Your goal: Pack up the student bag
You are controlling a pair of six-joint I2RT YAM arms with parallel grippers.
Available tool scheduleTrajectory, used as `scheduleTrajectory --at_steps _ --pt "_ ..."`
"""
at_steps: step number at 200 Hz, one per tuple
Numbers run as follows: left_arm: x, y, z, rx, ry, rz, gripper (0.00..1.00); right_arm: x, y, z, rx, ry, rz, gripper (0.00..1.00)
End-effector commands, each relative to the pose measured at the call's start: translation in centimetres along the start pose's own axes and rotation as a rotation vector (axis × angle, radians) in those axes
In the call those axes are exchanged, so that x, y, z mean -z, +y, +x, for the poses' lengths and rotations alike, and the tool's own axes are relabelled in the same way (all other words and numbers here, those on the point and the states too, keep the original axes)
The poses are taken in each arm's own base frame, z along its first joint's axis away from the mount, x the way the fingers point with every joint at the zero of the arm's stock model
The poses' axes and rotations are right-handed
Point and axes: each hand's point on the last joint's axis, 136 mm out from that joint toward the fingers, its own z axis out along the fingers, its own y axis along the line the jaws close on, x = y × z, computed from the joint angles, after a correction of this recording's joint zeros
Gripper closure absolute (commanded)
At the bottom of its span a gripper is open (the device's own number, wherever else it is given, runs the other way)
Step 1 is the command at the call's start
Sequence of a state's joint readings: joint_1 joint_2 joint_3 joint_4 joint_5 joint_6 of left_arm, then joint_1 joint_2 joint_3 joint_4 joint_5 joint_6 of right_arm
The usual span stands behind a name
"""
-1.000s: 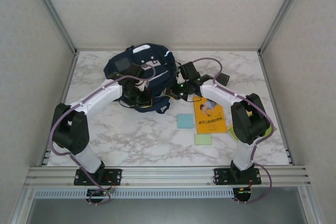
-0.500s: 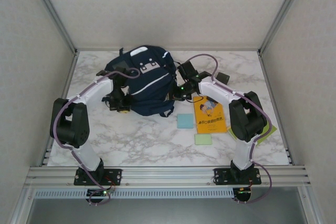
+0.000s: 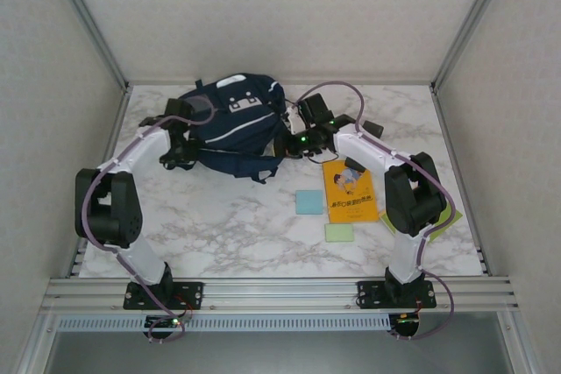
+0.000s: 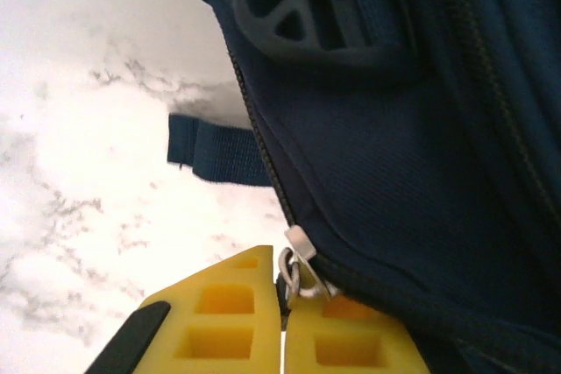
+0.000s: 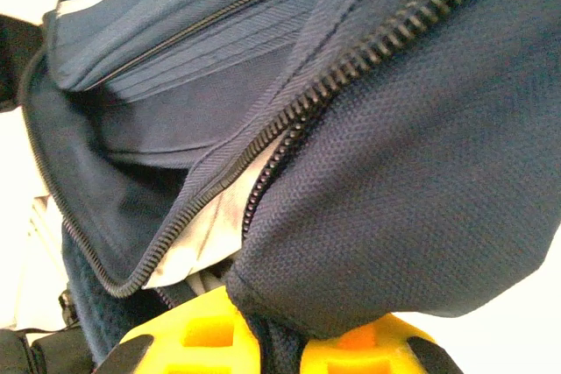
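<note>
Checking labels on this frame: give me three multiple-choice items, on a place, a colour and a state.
1. Where does the orange book lie relative to the student bag?
A) on top of it
B) to its left
C) to its right, on the table

2. What colour is the square pad just left of the book?
A) red
B) light blue
C) black

3. What is the left gripper doing?
A) hanging open
B) shut on the bag's zipper pull
C) shut on the book

1 C: the top view shows it flat beside the bag.
2 B: pale blue against the marble.
3 B: its yellow fingers pinch the pull.
</note>
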State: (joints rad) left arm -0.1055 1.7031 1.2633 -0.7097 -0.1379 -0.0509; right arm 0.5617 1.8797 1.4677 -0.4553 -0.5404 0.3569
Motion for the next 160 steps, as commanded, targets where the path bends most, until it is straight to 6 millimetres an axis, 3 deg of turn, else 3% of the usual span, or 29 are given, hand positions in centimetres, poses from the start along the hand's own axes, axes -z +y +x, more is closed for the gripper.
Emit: scheduleTrajectory --at_steps 1,40,88,124,149,155,160 --pt "0.0 8.1 -3.7 0.154 -0.118 -0.197 1.00 1.5 -1.8 0.5 0.023 0.038 0.042 1.00" --pt "-1.5 8.4 -3.9 0.191 -0.091 -0.148 1.00 1.1 -1.0 0.0 0.001 0.032 0.006 1.00" --pt "-0.1 8.9 -3.1 0.329 -0.087 -0.167 1.00 -2.0 1.1 -0.9 -0.162 -0.011 -0.039 1.00" --pt "2.4 5.9 -1.3 0.486 -0.115 0.038 0.63 -5.2 2.9 -1.5 -0.257 -0.039 -0.111 1.00" --pt "4.8 3.4 0.1 0.628 -0.153 0.205 0.50 -7.0 4.3 -1.6 -0.291 -0.016 -0.149 1.00" --pt "5.5 3.0 0.4 0.650 -0.164 0.231 0.47 -7.2 4.8 -1.6 -0.295 0.000 -0.167 0.94" --pt "6.0 2.6 0.7 0.667 -0.174 0.246 0.46 -7.3 5.4 -1.5 -0.294 0.017 -0.180 0.82"
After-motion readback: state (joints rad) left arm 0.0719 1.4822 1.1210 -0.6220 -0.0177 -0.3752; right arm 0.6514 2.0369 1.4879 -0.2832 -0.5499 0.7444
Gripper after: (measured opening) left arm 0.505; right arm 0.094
